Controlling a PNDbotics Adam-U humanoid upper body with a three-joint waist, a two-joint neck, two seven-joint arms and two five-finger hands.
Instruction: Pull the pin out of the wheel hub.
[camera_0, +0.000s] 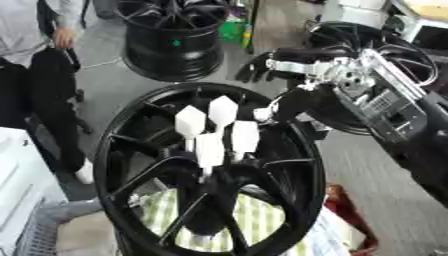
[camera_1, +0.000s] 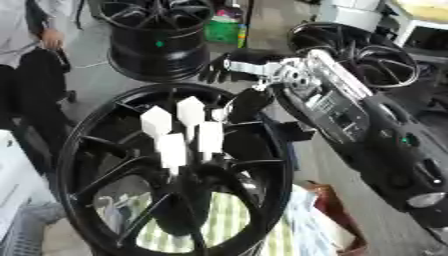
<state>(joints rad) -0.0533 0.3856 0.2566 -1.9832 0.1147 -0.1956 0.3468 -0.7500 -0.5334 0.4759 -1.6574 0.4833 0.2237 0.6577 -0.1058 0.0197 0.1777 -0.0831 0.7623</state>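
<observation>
the wheel hub (camera_0: 131, 150) lies flat, a large black spoked wheel with its open face turned toward the camera. at its centre four white pins (camera_0: 210, 150) stick out of the hub, each a cube-shaped block on a thin stem, long axes running upward and slightly fanned; two sit higher, two lower, close together. the right hand's white thumb tip shows at the upper right of the cluster. that hand comes in from the upper right of the hub on a black and silver arm (camera_1: 332, 100); its dark fingers stretch left above the hub's far rim, and only the thumb reaches down toward the pins. the left hand is out of sight.

below the hub, seen through the spokes, lies a green-and-white checked cloth (camera_0: 254, 220). beyond the hub, on a grey floor (camera_0: 114, 85), stand more black wheels (camera_0: 175, 40).
</observation>
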